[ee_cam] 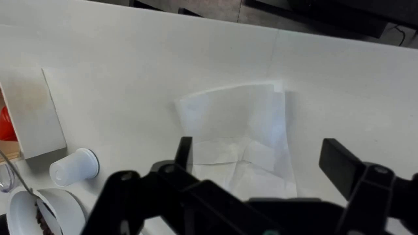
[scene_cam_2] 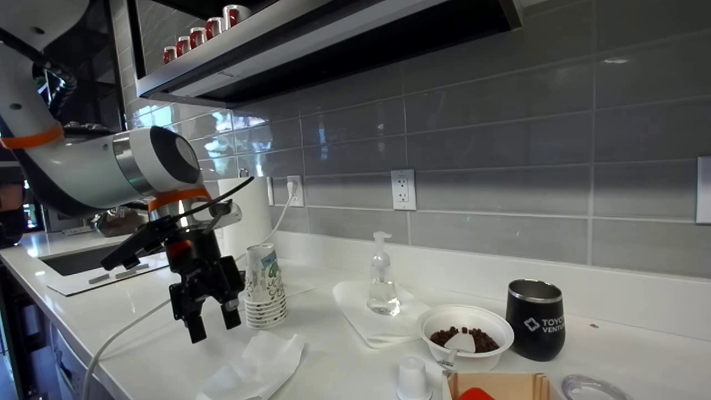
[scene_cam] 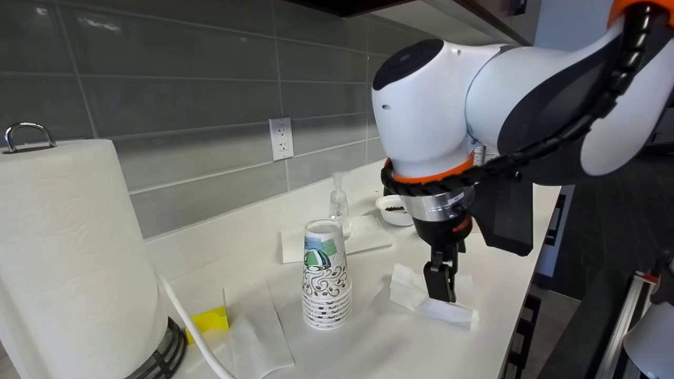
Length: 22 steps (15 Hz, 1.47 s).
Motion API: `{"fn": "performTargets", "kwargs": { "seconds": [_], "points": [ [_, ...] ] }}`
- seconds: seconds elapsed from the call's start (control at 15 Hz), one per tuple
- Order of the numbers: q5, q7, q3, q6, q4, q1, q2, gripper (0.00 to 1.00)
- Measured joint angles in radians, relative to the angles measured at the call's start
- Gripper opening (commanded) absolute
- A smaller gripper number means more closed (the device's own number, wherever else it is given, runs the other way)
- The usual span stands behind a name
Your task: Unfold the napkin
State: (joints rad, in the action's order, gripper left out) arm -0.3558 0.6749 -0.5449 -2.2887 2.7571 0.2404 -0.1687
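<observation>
Napkin [ee_cam: 235, 124] lies on the counter [ee_cam: 140, 65] below the gripper [scene_cam_2: 215, 326], whose jaws stand well apart, holding nothing. Risk noted: a pinch catching several thin layers together would likely drag the napkin bodily rather than open it; descending too low could jam the gripper against the counter. Condition: white, creased, overlapping layers, apparently partly folded.

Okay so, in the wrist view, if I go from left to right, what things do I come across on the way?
Red object → small white cup → napkin. Left out because they overlap these sideways: the box, the bowl and the jaws.
</observation>
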Motion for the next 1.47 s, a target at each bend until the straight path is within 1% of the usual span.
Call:
{"fn": "performTargets", "kwargs": {
  "seconds": [0.2, 0.4, 0.47, 0.53, 0.67, 0.8, 0.87, 0.93, 1.13, 1.2, 1.27, 1.47],
  "points": [
    [-0.059, 0.041, 0.020, -0.019, 0.000, 0.001, 0.064, 1.00],
    [-0.125, 0.084, 0.055, -0.037, 0.000, 0.003, 0.118, 1.00],
    [-0.145, 0.096, 0.070, -0.045, -0.001, 0.005, 0.133, 0.96],
    [-0.162, 0.105, 0.084, -0.051, -0.004, 0.007, 0.147, 0.73],
    [-0.191, 0.122, 0.111, -0.065, -0.009, 0.014, 0.173, 0.69],
    [-0.209, 0.132, 0.134, -0.076, -0.015, 0.024, 0.191, 0.53],
    [-0.217, 0.135, 0.144, -0.080, -0.017, 0.029, 0.197, 0.44],
    [-0.222, 0.139, 0.152, -0.081, -0.021, 0.035, 0.202, 0.38],
    [-0.229, 0.145, 0.167, -0.082, -0.034, 0.051, 0.210, 0.13],
    [-0.230, 0.146, 0.171, -0.082, -0.039, 0.056, 0.211, 0.06],
    [-0.230, 0.146, 0.174, -0.084, -0.042, 0.060, 0.211, 0.01],
    [-0.230, 0.146, 0.182, -0.122, -0.049, 0.065, 0.211, 0.00]
  ]
}}
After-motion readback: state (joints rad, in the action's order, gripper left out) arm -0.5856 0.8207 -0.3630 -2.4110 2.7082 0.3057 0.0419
